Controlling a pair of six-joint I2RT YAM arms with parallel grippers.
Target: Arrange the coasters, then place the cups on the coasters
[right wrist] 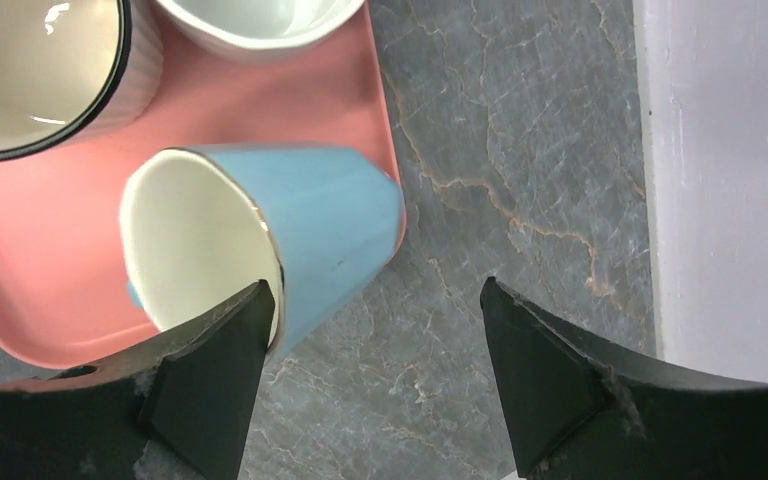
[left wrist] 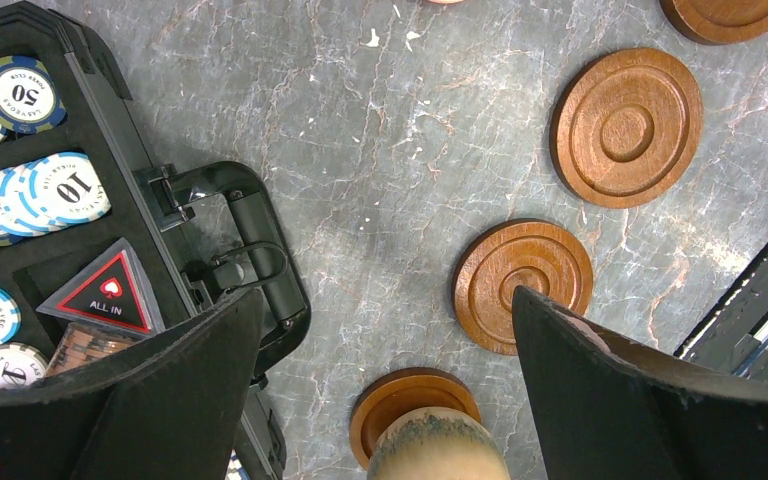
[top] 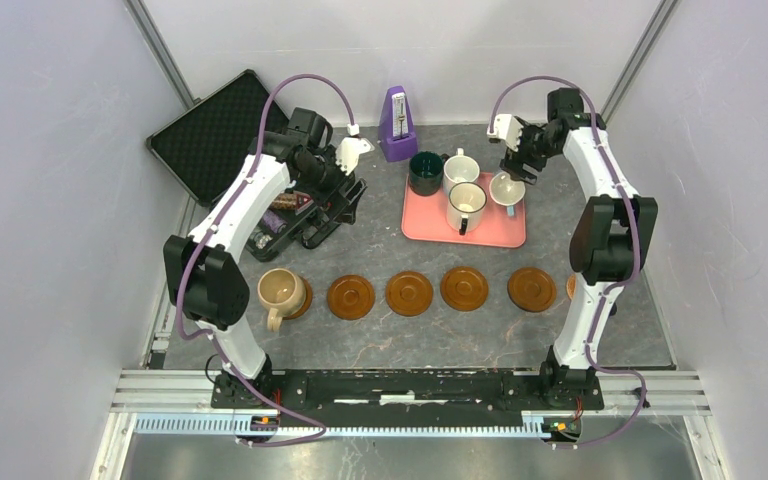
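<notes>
Seemingly lining up a grasp, the right tool gapes wide beside the blue cup on the tray (left tool likewise).

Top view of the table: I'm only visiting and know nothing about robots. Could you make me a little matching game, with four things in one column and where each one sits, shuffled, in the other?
Things
1. tan mug
2. light blue mug
3. purple metronome
4. poker chips

Places
A. in the black case
B. on the pink tray
C. on the leftmost coaster
D. on the table, at the back near the wall

Pairs: 1-C, 2-B, 3-D, 4-A
</notes>
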